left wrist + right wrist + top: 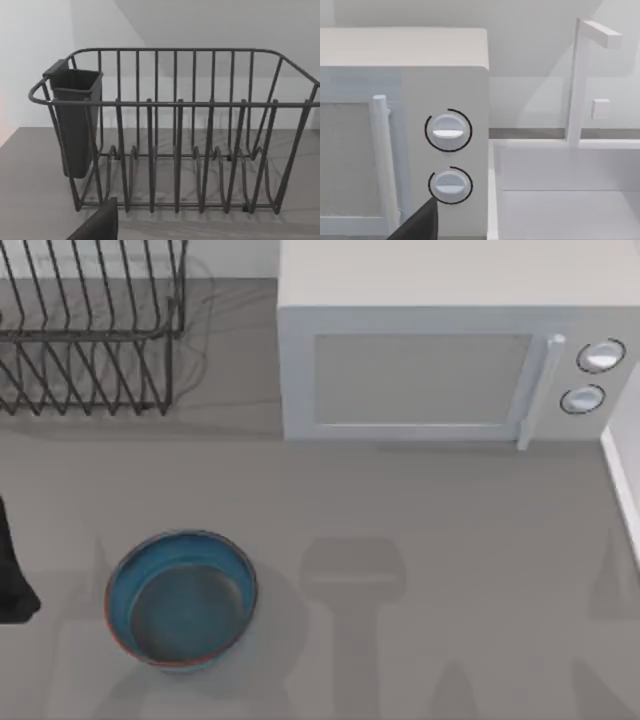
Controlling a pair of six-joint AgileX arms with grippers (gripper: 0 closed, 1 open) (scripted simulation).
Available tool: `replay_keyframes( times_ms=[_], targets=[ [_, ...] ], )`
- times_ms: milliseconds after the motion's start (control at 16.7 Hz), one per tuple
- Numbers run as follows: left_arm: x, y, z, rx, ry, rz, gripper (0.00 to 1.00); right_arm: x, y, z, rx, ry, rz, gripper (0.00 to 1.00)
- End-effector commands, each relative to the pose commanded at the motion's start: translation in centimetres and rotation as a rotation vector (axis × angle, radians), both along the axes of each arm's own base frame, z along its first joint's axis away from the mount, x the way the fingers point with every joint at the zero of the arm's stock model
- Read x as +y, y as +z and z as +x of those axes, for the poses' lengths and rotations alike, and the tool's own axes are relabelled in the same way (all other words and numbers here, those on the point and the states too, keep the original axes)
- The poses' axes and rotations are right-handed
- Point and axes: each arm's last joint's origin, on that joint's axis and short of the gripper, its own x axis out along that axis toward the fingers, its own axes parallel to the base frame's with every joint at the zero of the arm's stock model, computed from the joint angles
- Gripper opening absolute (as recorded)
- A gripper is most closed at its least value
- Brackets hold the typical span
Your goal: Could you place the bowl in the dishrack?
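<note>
Nearest, a round blue glazed bowl [181, 598] is seen upright on the grey table [420, 540], front left, just beside the left arm [12, 575]. Farther back, the black wire dishrack [90, 330] is set at the left rear, beside a pale grey boxy microwave [440, 350]. Whether either gripper is open cannot be told.

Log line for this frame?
bowl: on table, front left | dishrack: back left, holds no bowl | left arm: left edge | task: not started

From above we see the bowl [181, 598] sitting upright on the grey table [430, 640], near the front left. The dishrack [90, 325] stands at the back left corner, well apart from the bowl. The microwave [450, 350] sits beside the dishrack, door shut, two knobs [592, 377] on its right.
</note>
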Motion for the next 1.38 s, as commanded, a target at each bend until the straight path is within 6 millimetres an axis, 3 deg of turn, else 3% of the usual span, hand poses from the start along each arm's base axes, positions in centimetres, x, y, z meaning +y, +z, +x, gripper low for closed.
replay_keyframes(
  times_ms=[300, 540, 720, 960, 1200, 1380],
  targets=[
    [-0.4, 1.1, 0.0, 0.054, -0.035, -0.029, 1.00, 0.0, 0.0, 0.0, 0.000, 0.000, 0.000, 1.00],
    [-1.5, 4.7, 0.8, 0.254, -0.123, -0.110, 1.00, 0.0, 0.0, 0.0, 0.000, 0.000, 0.000, 1.00],
    [-3.2, 7.5, 3.0, 0.506, -0.178, -0.162, 1.00, 0.0, 0.0, 0.0, 0.000, 0.000, 0.000, 1.00],
    [-7.1, 9.4, 7.6, 0.908, -0.196, -0.172, 1.00, 0.0, 0.0, 0.0, 0.000, 0.000, 0.000, 1.00],
    [-12.5, 9.0, 11.9, 1.254, -0.146, -0.115, 1.00, 0.0, 0.0, 0.0, 0.000, 0.000, 0.000, 1.00],
    [-16.4, 8.3, 13.9, 1.420, -0.092, -0.061, 1.00, 0.0, 0.0, 0.0, 0.000, 0.000, 0.000, 1.00]
  ],
)
